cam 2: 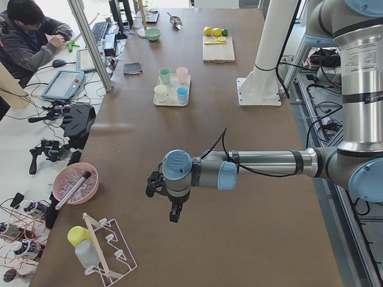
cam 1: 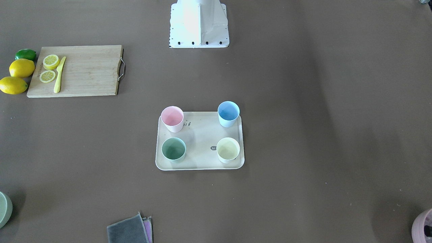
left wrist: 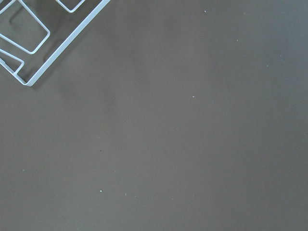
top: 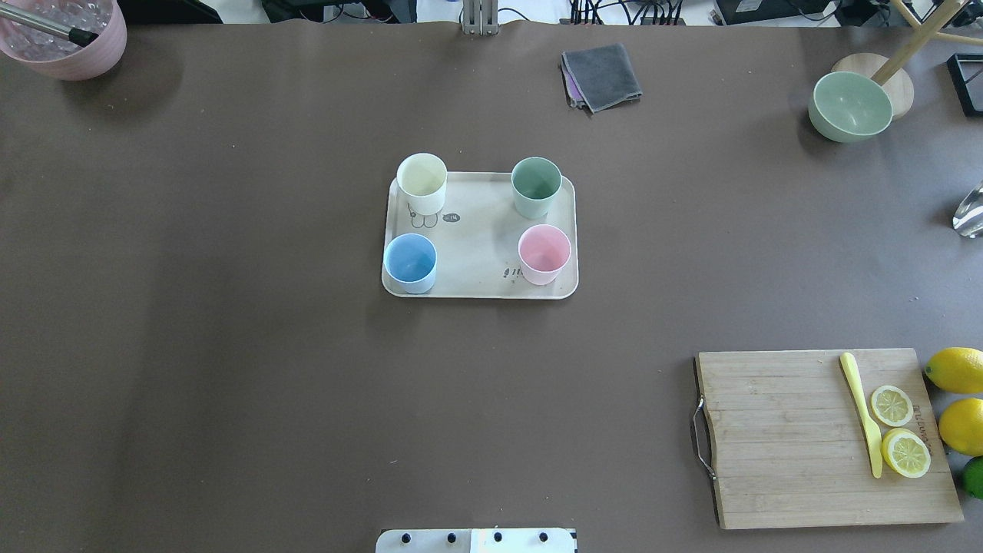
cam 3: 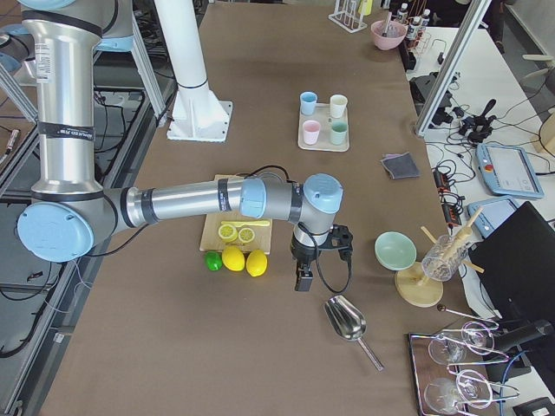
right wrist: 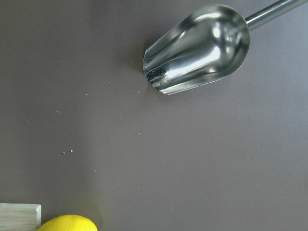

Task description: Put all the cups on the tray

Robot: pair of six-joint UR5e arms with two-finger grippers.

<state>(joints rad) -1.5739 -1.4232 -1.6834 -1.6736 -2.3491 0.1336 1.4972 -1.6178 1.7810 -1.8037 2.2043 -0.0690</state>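
The beige tray (top: 478, 244) lies mid-table. Four cups stand upright on it, one near each corner: pale yellow-cream cup (top: 422, 181), sage green cup (top: 536, 185), light blue cup (top: 410, 262), pink cup (top: 544, 253). They also show in the front view: pink (cam 1: 172, 118), blue (cam 1: 228, 113), green (cam 1: 173, 149), cream (cam 1: 228, 149). My left gripper (cam 2: 172, 214) hangs over bare table far from the tray, towards the table's left end. My right gripper (cam 3: 303, 281) hangs near the lemons, far from the tray. I cannot tell if either is open or shut.
A wooden cutting board (top: 825, 438) holds lemon slices and a yellow knife (top: 863, 415), with lemons (top: 956, 370) beside it. A metal scoop (right wrist: 197, 48) lies near the right gripper. There are also a green bowl (top: 851, 105), a grey cloth (top: 602, 75), a pink bowl (top: 65, 34) and a wire rack (left wrist: 33, 33).
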